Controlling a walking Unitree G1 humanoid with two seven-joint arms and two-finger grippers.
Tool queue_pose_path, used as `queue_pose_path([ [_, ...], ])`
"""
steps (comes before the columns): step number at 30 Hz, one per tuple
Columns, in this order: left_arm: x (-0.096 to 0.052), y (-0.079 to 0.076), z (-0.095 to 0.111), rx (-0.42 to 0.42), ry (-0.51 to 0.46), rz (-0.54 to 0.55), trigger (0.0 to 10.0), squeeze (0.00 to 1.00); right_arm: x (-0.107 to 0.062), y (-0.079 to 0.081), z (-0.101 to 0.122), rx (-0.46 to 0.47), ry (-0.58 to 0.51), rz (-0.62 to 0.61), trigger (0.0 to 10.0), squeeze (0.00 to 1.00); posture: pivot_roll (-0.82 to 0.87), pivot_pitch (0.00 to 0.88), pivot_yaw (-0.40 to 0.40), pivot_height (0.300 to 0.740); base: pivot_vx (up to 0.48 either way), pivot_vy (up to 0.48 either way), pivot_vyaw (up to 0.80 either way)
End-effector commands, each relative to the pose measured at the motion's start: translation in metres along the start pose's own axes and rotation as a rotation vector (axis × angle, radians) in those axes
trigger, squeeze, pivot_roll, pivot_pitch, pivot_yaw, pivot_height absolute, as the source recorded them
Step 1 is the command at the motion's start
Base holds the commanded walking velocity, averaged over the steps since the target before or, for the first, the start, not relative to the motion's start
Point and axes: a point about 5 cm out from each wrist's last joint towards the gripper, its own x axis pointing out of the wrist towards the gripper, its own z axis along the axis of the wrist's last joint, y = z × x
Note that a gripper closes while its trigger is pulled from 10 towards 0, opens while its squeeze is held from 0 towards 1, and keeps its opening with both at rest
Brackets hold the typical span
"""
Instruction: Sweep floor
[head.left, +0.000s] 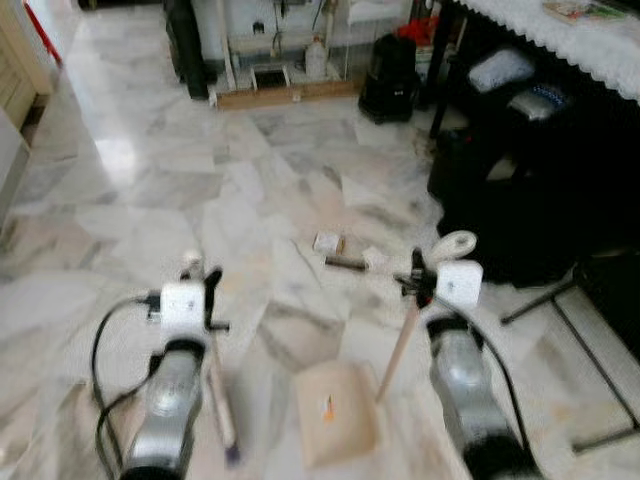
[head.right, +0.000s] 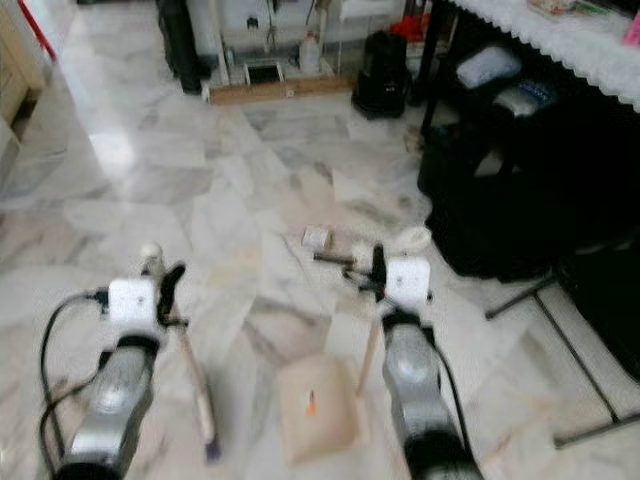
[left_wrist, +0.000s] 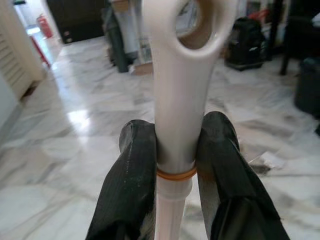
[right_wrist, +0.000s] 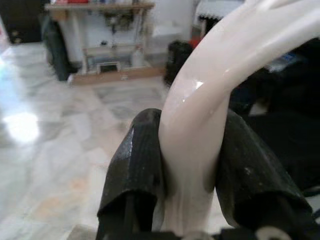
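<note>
My left gripper (head.left: 212, 300) is shut on a cream broom handle (left_wrist: 185, 75) that has a hanging hole at its top. The stick (head.left: 222, 400) slants down towards the floor in front of me. My right gripper (head.left: 417, 280) is shut on the curved cream handle (right_wrist: 215, 75) of a dustpan. Its thin shaft (head.left: 398, 345) runs down to the beige pan (head.left: 335, 412), which lies on the marble floor between my arms. A little ahead of the pan lie scraps: a small white piece (head.left: 327, 242), a dark stick (head.left: 345, 262) and another white bit (head.left: 375, 258).
A black table with a white lace cloth (head.left: 560, 30) stands at the right, with dark bags (head.left: 520, 190) under it and black stand legs (head.left: 580, 330) on the floor. A low shelf (head.left: 285, 80) and a black bag (head.left: 388, 78) stand at the back. Open marble floor (head.left: 150, 190) lies to the left.
</note>
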Motion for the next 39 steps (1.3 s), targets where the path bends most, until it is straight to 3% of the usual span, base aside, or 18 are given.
queue_pose_path([
  [1, 0.0029, 0.0074, 0.0086, 0.013, -0.044, 0.012, 10.0, 0.00, 0.0056, 0.0032, 0.0110, 0.004, -0.049, 0.005, 10.0, 0.00, 0.07, 0.062, -0.013, 0.740, 0.300, 0.000, 0.00],
  [39, 0.0027, 0.0037, 0.0091, 0.009, -0.049, 0.000, 10.0, 0.00, 0.0046, 0.0064, 0.0121, -0.017, -0.066, 0.031, 10.0, 0.00, 0.07, 0.035, -0.016, 0.740, 0.299, 0.000, 0.06],
])
